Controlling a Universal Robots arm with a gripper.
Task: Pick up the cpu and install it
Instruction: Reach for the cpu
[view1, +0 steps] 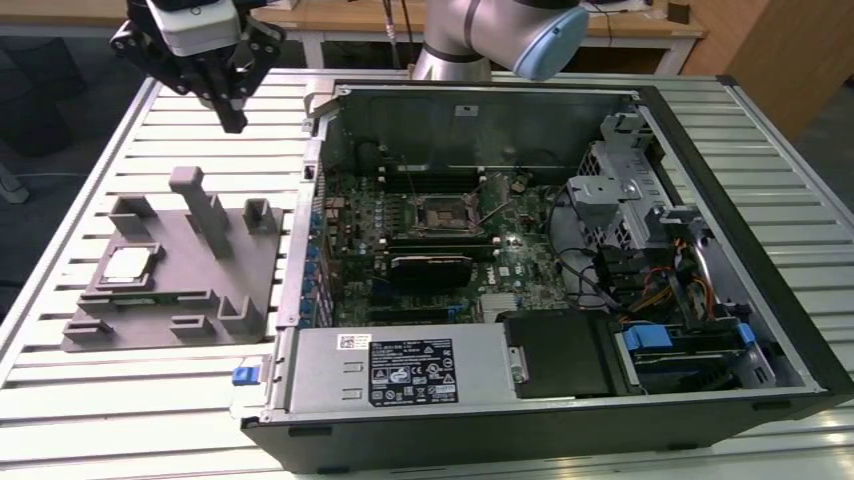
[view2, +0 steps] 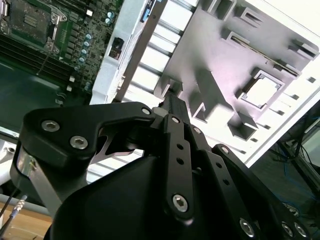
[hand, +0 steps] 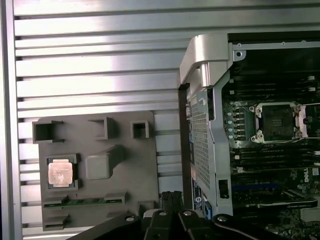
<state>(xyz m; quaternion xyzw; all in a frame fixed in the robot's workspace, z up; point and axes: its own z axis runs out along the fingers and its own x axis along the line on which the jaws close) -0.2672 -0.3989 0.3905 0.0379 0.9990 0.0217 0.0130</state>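
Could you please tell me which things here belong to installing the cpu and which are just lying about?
Belongs to the job: cpu, grey holder, socket, gripper.
Just lying about: silver box, cables, slatted table.

Bright, even light; perhaps overexposed glare on table (hand: 100, 50).

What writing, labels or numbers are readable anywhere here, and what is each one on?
No text here reads clearly enough to quote.
Black label on the silver box: lines of print, too small to read.
White sticker beside it: too small to read.
Blue sticker on the computer case edge: blurred.
Top of the cpu: no legible marking.
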